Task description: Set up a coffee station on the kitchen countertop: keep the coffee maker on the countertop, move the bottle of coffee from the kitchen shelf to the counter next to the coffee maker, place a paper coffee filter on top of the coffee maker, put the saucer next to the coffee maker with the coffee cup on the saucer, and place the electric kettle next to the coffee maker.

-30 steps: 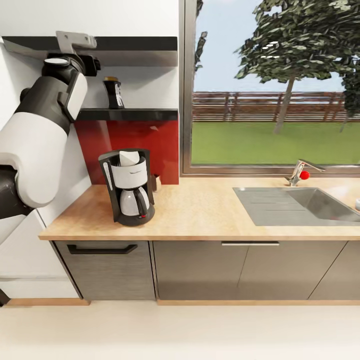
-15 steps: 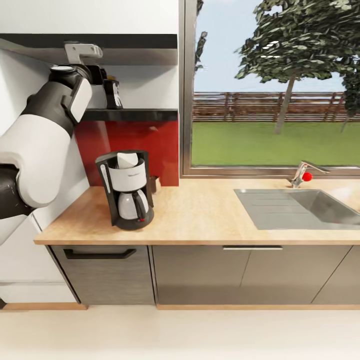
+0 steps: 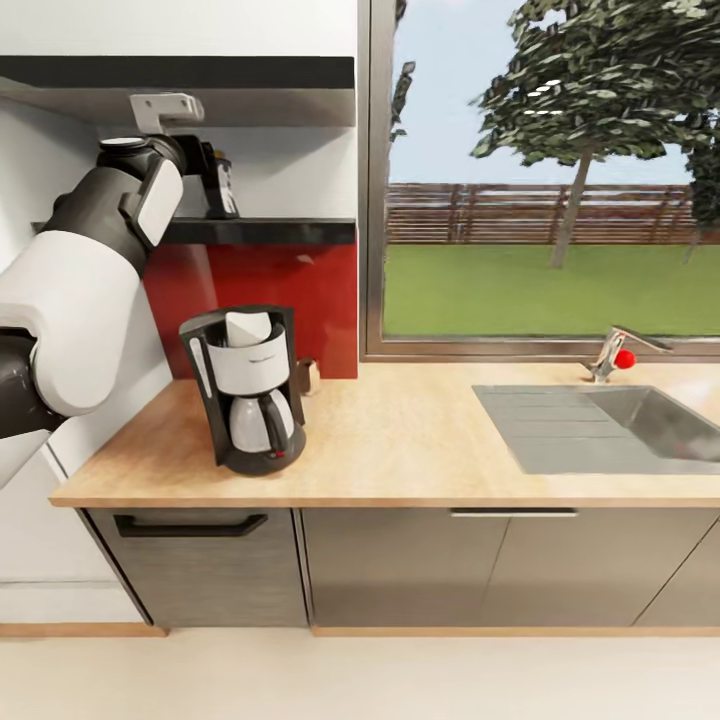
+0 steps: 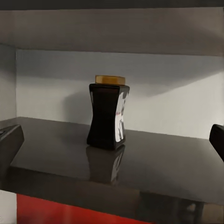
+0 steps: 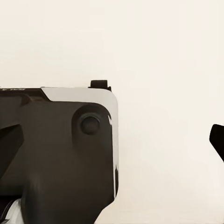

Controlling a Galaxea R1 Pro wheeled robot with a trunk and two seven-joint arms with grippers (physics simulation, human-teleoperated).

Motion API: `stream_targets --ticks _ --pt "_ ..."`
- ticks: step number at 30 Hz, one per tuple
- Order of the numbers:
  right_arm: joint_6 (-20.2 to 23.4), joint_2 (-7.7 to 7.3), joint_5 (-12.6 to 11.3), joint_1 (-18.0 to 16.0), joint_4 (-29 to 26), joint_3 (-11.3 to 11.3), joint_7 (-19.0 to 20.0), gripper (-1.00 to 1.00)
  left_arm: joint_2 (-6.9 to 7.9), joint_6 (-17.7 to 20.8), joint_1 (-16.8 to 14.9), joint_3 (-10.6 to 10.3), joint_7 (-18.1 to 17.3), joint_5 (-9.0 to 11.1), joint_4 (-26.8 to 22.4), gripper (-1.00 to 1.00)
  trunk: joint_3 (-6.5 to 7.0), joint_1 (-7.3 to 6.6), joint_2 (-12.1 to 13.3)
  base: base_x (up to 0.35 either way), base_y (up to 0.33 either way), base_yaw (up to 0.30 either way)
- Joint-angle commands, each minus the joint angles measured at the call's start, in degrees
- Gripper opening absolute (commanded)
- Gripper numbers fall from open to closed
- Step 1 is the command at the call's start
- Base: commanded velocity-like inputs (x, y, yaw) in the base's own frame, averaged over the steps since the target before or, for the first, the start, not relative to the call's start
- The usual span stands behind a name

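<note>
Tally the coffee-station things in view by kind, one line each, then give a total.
Coffee maker: 1, on the countertop
Paper coffee filter: 1, on top of the coffee maker
Bottle of coffee: 1, upright on the shelf, ahead of the left claw's open fingers but not touched
Total: 3

Bottle of coffee upright on the kitchen shelf, above the coffee maker on the countertop, with the sink far right.
</note>
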Motion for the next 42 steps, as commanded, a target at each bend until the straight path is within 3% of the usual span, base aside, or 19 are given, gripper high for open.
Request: stream_targets --ticks 1,13,28,36,42 --pt "0.11 0.00 0.22 -0.02 -0.05 -0.33 0.23 1.00 0.03 0.40 -0.06 -0.08 0.16 0.17 -0.08 1.00 -0.13 0.06 -0.12 0.244 0.044 0.000" --pt "0.11 0.02 0.17 0.00 -0.05 -0.33 0.13 1.00 0.11 0.78 -0.09 -0.19 0.08 0.26 -0.68 1.00 -0.13 0.06 -0.12 0.257 0.176 0.000" --pt "0.08 0.28 0.00 0.00 -0.20 -0.39 -0.06 1.00 0.29 0.74 0.07 -0.46 -0.12 -0.03 -0.91 1.00 0.01 0.06 -0.12 0.014 0.015 -0.127" --pt "0.06 0.86 0.07 0.00 -0.22 -0.30 -0.08 1.00 0.46 0.69 1.51 -0.24 -5.36 -0.33 -0.43 1.00 0.02 0.06 -0.12 0.028 0.019 -0.015" --pt "-0.18 0.79 0.03 0.00 -0.21 -0.41 -0.04 1.00 0.63 0.65 2.34 -0.20 -6.11 -0.39 -0.28 1.00 0.02 0.06 -0.12 0.157 0.177 -0.001"
